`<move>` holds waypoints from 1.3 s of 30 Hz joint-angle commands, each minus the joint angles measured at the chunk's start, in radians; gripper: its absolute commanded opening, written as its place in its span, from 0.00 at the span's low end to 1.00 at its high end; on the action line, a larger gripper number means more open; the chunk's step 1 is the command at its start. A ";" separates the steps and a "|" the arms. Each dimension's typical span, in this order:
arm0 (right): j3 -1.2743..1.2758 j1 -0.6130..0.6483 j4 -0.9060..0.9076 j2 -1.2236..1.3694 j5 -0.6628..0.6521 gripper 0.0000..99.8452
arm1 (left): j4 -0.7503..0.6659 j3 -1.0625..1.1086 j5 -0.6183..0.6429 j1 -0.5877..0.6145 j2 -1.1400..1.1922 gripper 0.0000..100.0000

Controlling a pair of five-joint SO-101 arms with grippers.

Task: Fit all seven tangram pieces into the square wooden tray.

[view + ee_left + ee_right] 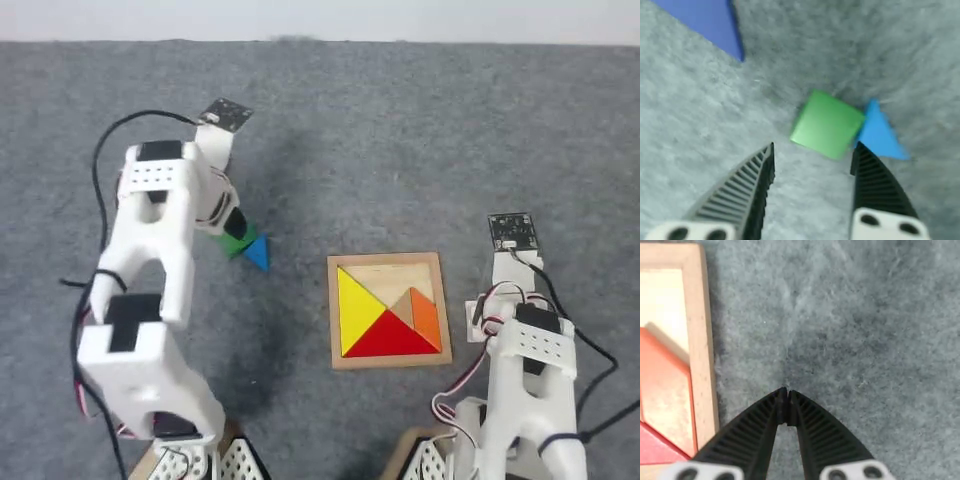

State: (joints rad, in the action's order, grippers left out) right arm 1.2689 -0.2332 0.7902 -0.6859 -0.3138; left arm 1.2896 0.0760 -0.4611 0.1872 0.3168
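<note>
Grey felt mat (400, 150), two arms, one wooden tray (335, 310) sitting right of centre in the high view.

Tray count: three coloured pieces.
- yellow triangle (357, 303), large, on the tray's left side
- red triangle (395, 340), large, along the near edge
- orange piece (426, 320) against the right wall

Brownish triangle (404, 304) between those three; can't tell if it's a piece or bare wood. The tray's far strip is bare wood.

Outside the tray: three pieces, all on the mat well to the left.
- green square (827, 123), one
- light blue triangle (879, 134), one, butted against the square's corner
- dark blue piece (710, 20), one, apart from the other two and cut off by the frame edge, so shape unclear

Left gripper (813, 145): jaws spread wide and holding nothing, hanging over the mat with the green square just ahead of the tips. One finger (871, 175) lines up with the seam between square and light blue triangle. High view puts this gripper (232, 224) right at the green square, with the arm covering part of it.

Right gripper (784, 391): jaws pinched together, nothing between them, over bare mat just beside the tray's right wall (702, 355). Not touching the tray.
</note>
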 commanded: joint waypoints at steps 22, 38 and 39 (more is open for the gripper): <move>-0.005 -0.013 -0.022 0.001 -0.017 0.01 | -0.058 -0.061 -0.192 -0.089 0.201 0.18; -0.005 -0.013 -0.022 0.001 -0.017 0.01 | 0.163 -0.059 -0.014 -0.245 -0.209 0.10; -0.005 -0.013 -0.022 0.001 -0.017 0.01 | 0.181 -0.059 0.023 -0.285 -0.222 0.10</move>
State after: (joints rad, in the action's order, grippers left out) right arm 1.2689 -0.2332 0.7902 -0.6859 -0.3153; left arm 1.4124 0.0437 -0.5347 -0.0061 0.2156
